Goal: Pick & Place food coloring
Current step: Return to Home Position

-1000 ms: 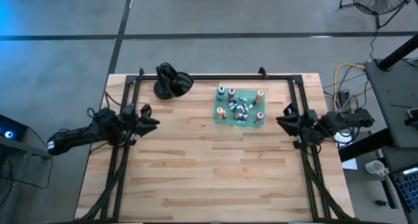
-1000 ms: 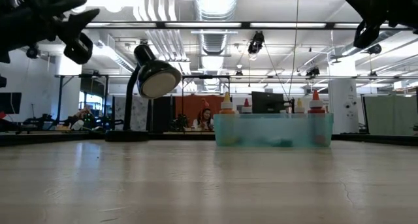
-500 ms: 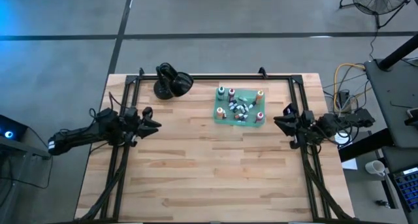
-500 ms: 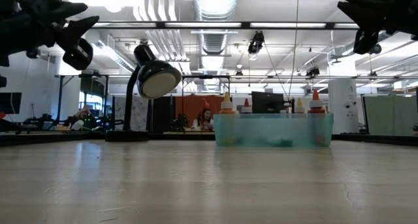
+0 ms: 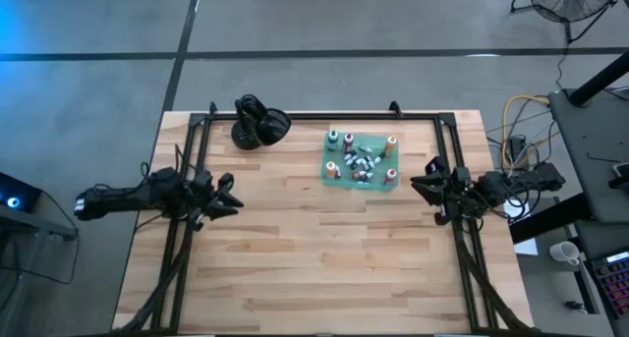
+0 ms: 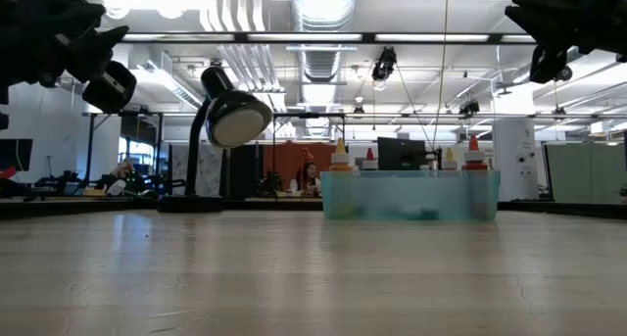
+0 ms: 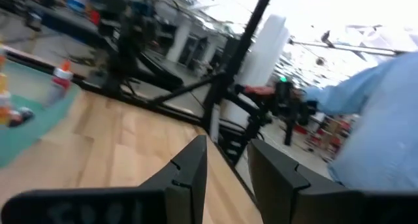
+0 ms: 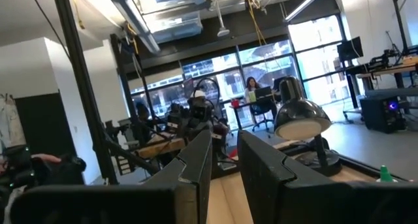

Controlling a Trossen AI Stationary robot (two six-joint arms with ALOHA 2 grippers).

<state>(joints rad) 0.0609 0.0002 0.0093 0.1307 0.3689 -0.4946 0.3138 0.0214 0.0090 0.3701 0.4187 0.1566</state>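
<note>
The food coloring [image 5: 361, 163] is a set of tiny bottles on a flat teal-green tray [image 5: 374, 144] at the table's far middle. Some bottles stand upright along the tray's edges [image 6: 340, 160] and several lie in its middle. My left gripper [image 5: 230, 201] hovers slightly open above the table's left side, well left of the tray, pointing roughly level toward the table's right [image 7: 227, 165]. My right gripper [image 5: 418, 186] hovers slightly open just right of the tray's near corner, pointing toward the table's left [image 8: 225, 152]. Neither has anything between its fingers.
A black desk lamp [image 5: 257, 128] stands at the far edge left of the tray, its head tilted down [image 6: 235, 119]. Black frame rails [image 5: 187, 229] run along the table's left, right and far sides. A person's light-blue sleeve [image 7: 385, 132] shows beyond the table's near edge.
My left gripper has swung a little toward the table's near edge and dipped slightly, staying slightly open. The bottles, tray and lamp have not moved.
</note>
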